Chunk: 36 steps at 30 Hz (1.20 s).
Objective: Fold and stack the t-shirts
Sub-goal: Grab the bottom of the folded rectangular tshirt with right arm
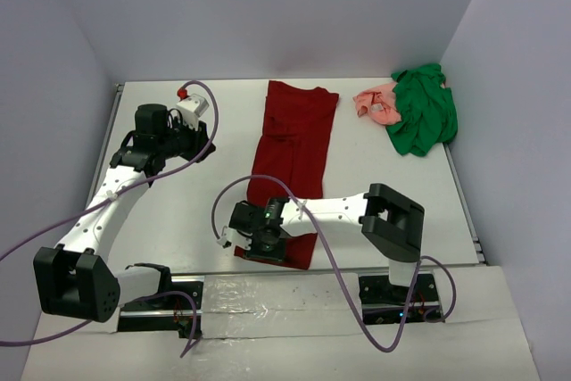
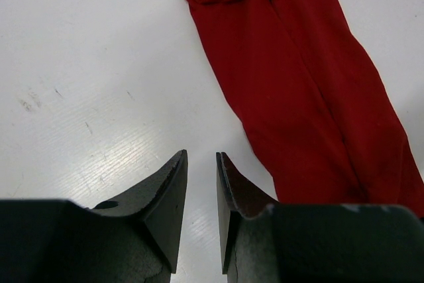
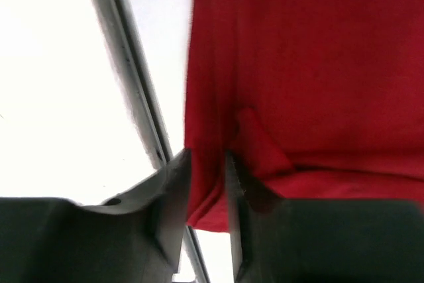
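The maroon t-shirt (image 1: 294, 144) lies as a long, narrow folded strip down the middle of the table. My right gripper (image 1: 256, 240) is low over its near left corner at the table's front edge. In the right wrist view the fingers (image 3: 207, 157) stand slightly apart, open, with the shirt's (image 3: 305, 64) corner loose between them. My left gripper (image 1: 202, 147) hovers left of the strip. It is open by a narrow gap (image 2: 202, 157) over bare table, with the shirt (image 2: 305, 84) to its right. The green t-shirt (image 1: 424, 113) and the salmon-pink one (image 1: 376, 103) lie crumpled at the back right.
The table's front edge runs as a dark rail (image 3: 132, 77) just on the near side of the right gripper. Purple cables (image 1: 312, 238) loop from both arms over the table. Grey walls (image 1: 500, 86) close in the back and both sides.
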Available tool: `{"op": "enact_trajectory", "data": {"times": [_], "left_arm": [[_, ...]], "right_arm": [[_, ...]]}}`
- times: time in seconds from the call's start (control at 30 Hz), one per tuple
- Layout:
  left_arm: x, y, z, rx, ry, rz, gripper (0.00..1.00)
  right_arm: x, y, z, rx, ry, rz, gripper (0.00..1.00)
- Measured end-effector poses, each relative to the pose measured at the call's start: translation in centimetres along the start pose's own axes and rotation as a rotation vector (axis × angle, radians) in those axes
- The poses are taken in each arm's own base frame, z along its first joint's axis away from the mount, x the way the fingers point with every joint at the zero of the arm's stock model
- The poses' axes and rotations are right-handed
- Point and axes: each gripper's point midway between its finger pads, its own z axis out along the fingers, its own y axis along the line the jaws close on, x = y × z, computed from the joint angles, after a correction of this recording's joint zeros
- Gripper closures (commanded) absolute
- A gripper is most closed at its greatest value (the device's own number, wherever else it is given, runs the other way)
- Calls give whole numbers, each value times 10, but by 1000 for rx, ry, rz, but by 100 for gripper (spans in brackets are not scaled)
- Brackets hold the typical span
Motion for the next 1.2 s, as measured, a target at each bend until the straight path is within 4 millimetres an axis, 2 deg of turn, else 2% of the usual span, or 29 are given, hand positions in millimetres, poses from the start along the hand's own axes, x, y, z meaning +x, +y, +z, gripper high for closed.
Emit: {"op": "enact_trajectory", "data": {"times": [0.03,0.1,0.3,0.53,0.67,0.8,0.93,1.07,1.2], "left_arm": [[0,0,0,0,0,1,67],[0,0,0,2,1,2,67],[3,-2,0,13,9,-3,67],[5,-3,1,20,18,-7,67],[5,-3,1,20,18,-3,66],[5,-3,1,21,20,-2,66],[7,-3,1,21,25,-2,67],[7,-3,1,21,25,4,66],[7,-3,1,21,25,4,66]], "right_arm": [[1,2,2,-8,6,-4,57],[1,4,3,-14,9,-8,52],[-2,2,2,-6,-2,-9,50],[-14,-6,-16,58,-70,-12,49],[-15,-16,-19,111,-78,-10,49],[-11,-25,-20,168,-62,-7,48],[2,-26,-15,177,-30,-6,48],[16,-21,-11,173,6,-16,48],[16,-9,-13,172,1,-57,47]]}}
